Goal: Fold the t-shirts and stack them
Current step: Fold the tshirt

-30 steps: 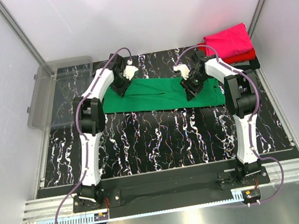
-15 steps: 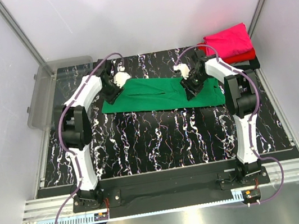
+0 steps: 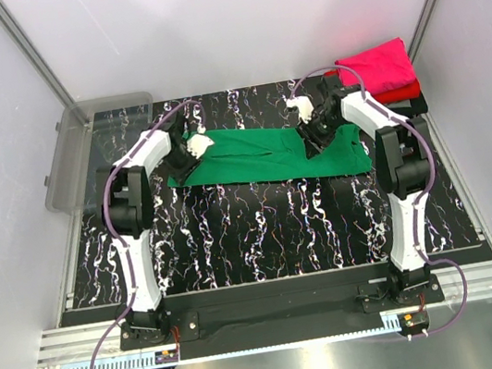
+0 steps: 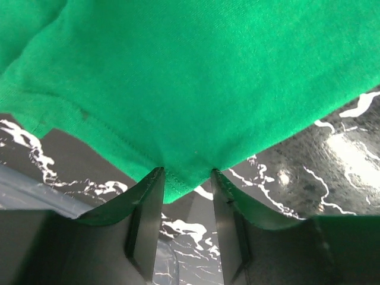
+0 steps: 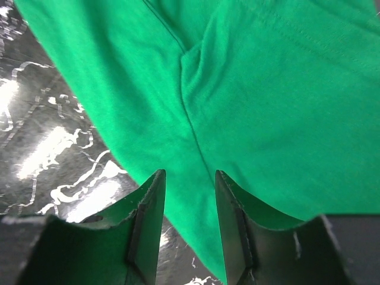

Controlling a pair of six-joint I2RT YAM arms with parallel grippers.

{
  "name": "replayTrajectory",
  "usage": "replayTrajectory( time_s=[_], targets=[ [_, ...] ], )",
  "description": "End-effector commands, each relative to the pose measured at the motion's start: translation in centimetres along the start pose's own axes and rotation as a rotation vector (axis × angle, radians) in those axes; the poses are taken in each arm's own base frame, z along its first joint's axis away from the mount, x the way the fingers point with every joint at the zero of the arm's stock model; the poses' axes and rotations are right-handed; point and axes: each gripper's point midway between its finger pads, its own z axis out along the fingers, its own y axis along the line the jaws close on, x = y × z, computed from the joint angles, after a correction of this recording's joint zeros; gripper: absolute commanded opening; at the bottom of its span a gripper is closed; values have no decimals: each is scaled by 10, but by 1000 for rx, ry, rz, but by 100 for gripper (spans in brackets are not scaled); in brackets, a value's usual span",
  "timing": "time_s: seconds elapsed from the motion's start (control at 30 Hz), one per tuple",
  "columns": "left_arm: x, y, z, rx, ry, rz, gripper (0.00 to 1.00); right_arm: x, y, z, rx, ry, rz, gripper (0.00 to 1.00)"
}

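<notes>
Green t-shirt [image 3: 265, 153] folded into a long strip — left jaws at its corner, right jaws above its middle part.

White arms [image 3: 141, 257] with black joints, purple cables [image 3: 94, 368] looping from the bases, dark flat gripper fingers [image 4: 145, 222]

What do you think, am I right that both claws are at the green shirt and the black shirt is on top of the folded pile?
Not quite. The top external view shows the pink shirt on top of the pile; the black shirt is at the bottom. The left gripper and right gripper are indeed at the green shirt.
</notes>
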Motion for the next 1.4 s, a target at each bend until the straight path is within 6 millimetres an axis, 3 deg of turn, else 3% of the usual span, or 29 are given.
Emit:
replayTrajectory(
  time_s=[0.0,0.07,0.13,0.2,0.33,0.37,0.47,0.63,0.9,1.1,1.27,1.37],
  targets=[
    [-1,5,5,-18,-2,16,37,-32,6,-32,29,-104,-32,46],
    [1,3,8,-12,7,13,27,-32,8,-35,32,-107,-34,47],
    [6,-2,12,1,22,9,6,-29,9,-36,31,-103,-30,47],
    [12,-9,14,20,32,6,0,-31,12,-40,34,-110,-28,47],
    [24,-31,2,56,28,13,0,-29,16,-49,51,-112,-17,46],
    [24,-34,-9,50,10,20,0,-27,14,-51,68,-106,-12,47],
    [42,-73,-27,149,47,74,0,-20,17,-59,100,-98,16,46],
    [74,-134,-51,311,107,139,0,8,20,-50,104,-41,58,46],
    [106,-230,-103,552,122,195,0,0,3,-44,146,-49,226,47],
    [107,-271,-120,638,109,261,1,-4,-21,-20,180,-33,276,47],
    [99,-294,-128,680,105,304,2,-6,-26,11,202,12,285,47],
    [93,-307,-133,701,99,328,2,-14,-20,24,214,27,253,47]
  ],
)
